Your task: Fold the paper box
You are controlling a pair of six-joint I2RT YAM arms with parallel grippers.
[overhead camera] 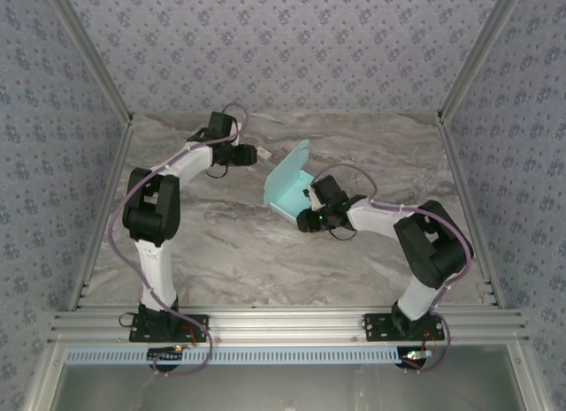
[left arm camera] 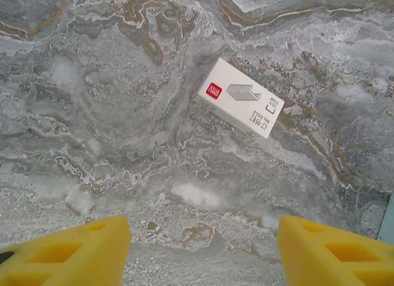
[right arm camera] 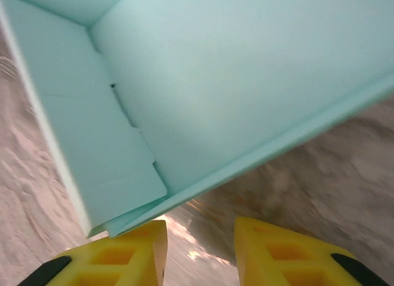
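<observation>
Table (overhead camera: 221, 252): marble top, box sits around mid-frame.
Paper box (overhead camera: 285, 188): half formed, rounded flap sticking up. I'd pinch the wall edge square-on and gently, since thin card probably creases easily.
Right gripper (right arm camera: 200, 229): jaws slightly apart, nothing pinched. The box's lower edge is just above the fingertips.
Left gripper (left arm camera: 203, 229): partly open, empty, left of the box.

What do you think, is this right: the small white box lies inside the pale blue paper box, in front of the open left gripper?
Not quite. The small white box lies on the bare marble table, not inside the paper box; the left wrist view shows it. It is indeed in front of the open left gripper.
</observation>
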